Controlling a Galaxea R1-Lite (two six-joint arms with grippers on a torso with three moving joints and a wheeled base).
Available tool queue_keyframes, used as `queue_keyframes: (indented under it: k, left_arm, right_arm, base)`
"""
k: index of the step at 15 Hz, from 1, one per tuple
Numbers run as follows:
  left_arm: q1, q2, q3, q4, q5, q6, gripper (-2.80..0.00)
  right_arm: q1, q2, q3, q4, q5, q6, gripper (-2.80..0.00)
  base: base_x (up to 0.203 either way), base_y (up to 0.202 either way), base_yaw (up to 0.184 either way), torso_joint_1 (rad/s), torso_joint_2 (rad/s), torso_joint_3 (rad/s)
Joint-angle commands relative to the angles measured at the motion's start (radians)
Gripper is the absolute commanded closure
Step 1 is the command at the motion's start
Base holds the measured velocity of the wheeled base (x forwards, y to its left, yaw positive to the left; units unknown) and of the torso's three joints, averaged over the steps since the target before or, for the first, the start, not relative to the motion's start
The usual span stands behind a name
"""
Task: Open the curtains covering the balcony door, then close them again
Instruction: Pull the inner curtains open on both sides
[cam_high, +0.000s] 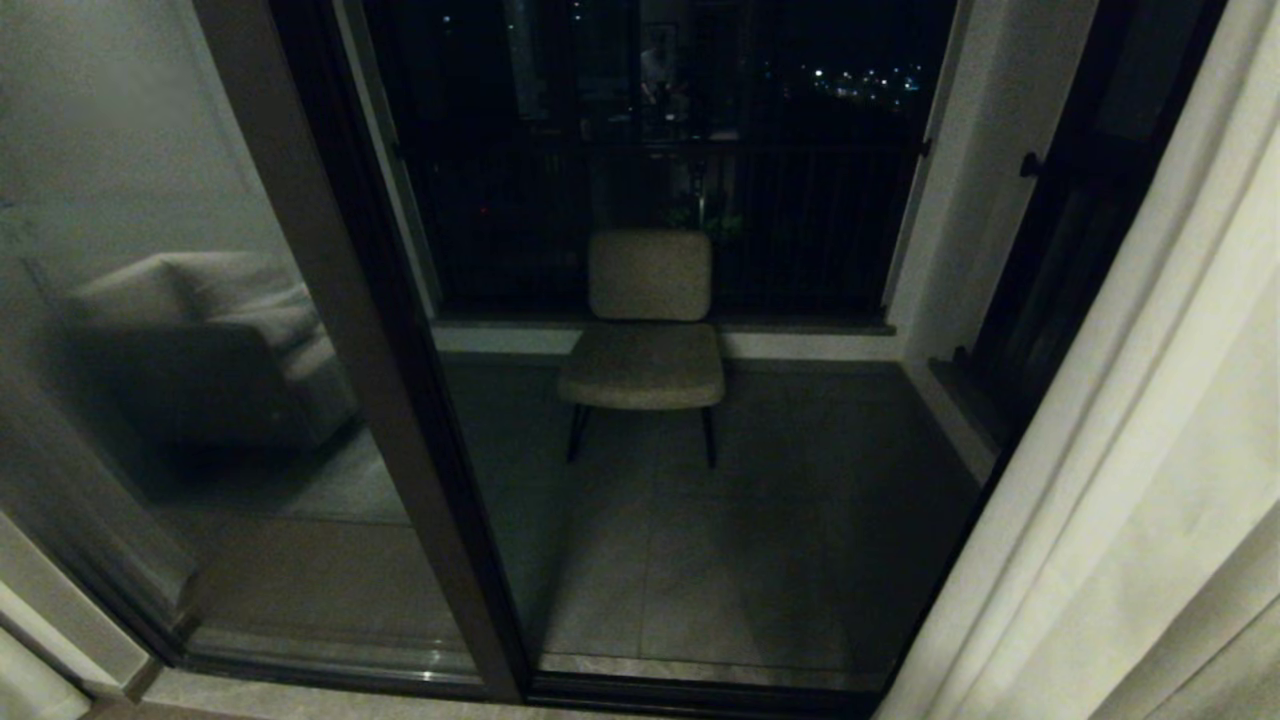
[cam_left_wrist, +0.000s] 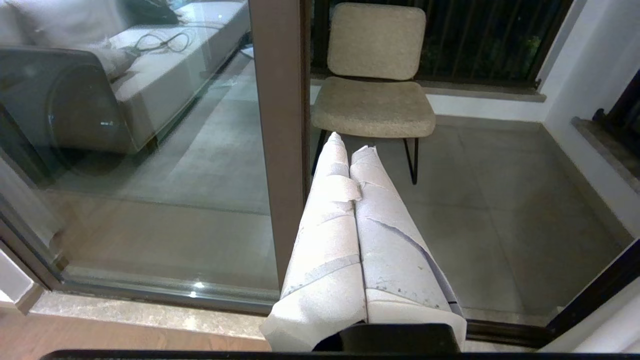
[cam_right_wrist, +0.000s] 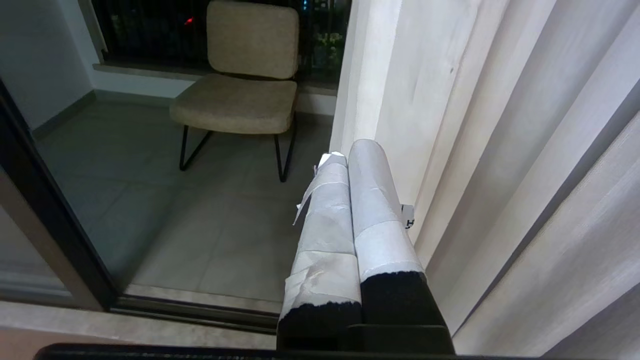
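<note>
Cream pleated curtains (cam_high: 1130, 480) hang bunched at the right side of the balcony door (cam_high: 400, 400), glass uncovered; a sliver of fabric shows at the bottom left corner. Through the panes a beige chair (cam_high: 645, 330) stands on the tiled balcony floor (cam_high: 780, 560). Right gripper (cam_right_wrist: 347, 150), taped fingers pressed together, empty, sits just beside the curtain folds. Left gripper (cam_left_wrist: 350, 145) clenched, empty, faces the door frame.

The head view is looking dim and grainy, the door glass (cam_high: 200, 330) reflecting a blurred sofa; both wrist views are showing brighter, sharper indoor light.
</note>
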Motion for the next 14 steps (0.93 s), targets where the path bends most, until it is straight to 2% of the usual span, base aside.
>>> queue_keyframes:
  k: [1,14]
  left_arm:
    - [0.000,0.000,0.001,0.000,0.001,-0.001,0.00]
    - [0.000,0.000,0.001,0.000,0.001,-0.001,0.00]
  right_arm:
    - [0.001,-0.008,0.000,-0.001,0.001,-0.001,0.00]
    - [0.001,-0.008,0.000,-0.001,0.000,-0.003,0.00]
  base:
    - [0.000,0.000,0.000,0.000,0.00,0.000]
    - [0.000,0.000,0.000,0.000,0.00,0.000]
